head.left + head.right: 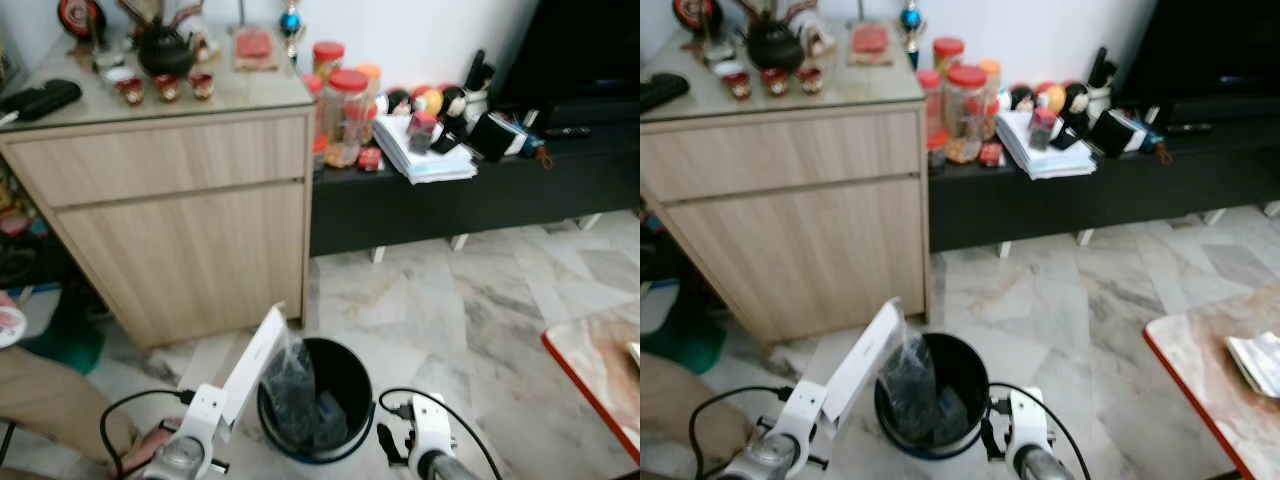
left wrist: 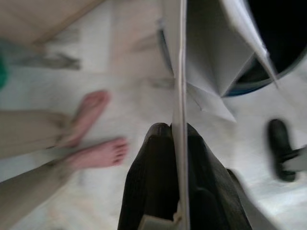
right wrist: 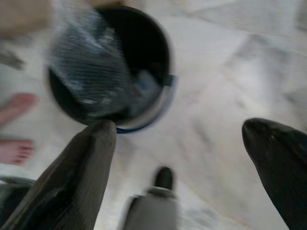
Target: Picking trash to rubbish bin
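L gripper clamped on wall of open white cardboard box, right by black bin.
Box tilts w/ top edge at bin rim, next to crumpled plastic bag inside. R gripper wide open, empty, above floor near bin. Person's bare feet on marble floor nearby.

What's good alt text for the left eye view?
The left gripper holds an open white cardboard box tilted over the rim of a black bin on a marble floor, with a clear plastic bag hanging into the bin. The right gripper hovers open beside the bin. Behind stand a wooden cabinet and a cluttered low black shelf.
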### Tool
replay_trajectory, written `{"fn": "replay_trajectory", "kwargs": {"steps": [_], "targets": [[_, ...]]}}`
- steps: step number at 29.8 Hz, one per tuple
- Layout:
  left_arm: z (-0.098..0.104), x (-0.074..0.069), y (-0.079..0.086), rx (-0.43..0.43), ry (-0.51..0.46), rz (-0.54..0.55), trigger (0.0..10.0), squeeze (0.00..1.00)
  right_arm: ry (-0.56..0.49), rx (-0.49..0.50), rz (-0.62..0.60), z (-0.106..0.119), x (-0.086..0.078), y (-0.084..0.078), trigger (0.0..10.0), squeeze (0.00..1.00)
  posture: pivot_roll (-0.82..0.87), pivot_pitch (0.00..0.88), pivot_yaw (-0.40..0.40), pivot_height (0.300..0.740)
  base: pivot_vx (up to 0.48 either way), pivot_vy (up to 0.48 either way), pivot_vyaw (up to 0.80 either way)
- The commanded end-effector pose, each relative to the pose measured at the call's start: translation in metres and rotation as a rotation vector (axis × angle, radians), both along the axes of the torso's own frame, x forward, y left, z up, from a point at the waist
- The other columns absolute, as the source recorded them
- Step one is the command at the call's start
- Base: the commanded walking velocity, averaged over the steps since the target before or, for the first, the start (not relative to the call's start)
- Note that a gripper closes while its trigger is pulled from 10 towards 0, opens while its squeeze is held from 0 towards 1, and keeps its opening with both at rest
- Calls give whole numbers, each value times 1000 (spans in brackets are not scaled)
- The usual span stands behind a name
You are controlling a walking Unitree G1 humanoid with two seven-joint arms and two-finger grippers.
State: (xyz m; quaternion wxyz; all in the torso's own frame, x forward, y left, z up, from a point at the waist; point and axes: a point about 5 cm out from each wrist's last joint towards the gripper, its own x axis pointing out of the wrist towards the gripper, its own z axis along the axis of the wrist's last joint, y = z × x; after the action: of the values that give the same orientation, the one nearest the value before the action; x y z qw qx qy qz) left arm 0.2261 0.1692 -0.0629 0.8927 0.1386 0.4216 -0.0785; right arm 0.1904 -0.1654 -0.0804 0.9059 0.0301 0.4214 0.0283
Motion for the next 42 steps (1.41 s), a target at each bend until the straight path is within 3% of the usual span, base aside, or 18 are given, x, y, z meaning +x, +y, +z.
{"fn": "replay_trajectory", "kwargs": {"steps": [1,32,35,42], "targets": [[1,-1,12,26,4,10,10000,0,-21,14,-2,3,7,6,10000,0,96,64,-69,740,277,0,0],[4,5,12,39,-14,-14,10000,0,-30,19,-21,6,11,4,10000,0,89,99,-73,740,273,0,0],[13,18,4,28,-54,-47,10000,0,-46,26,-4,9,17,6,10000,0,90,102,-76,740,0,0,0],[17,26,-19,4,-59,-181,10000,0,-61,56,21,13,25,12,10000,0,82,101,-76,740,0,0,0]]}}
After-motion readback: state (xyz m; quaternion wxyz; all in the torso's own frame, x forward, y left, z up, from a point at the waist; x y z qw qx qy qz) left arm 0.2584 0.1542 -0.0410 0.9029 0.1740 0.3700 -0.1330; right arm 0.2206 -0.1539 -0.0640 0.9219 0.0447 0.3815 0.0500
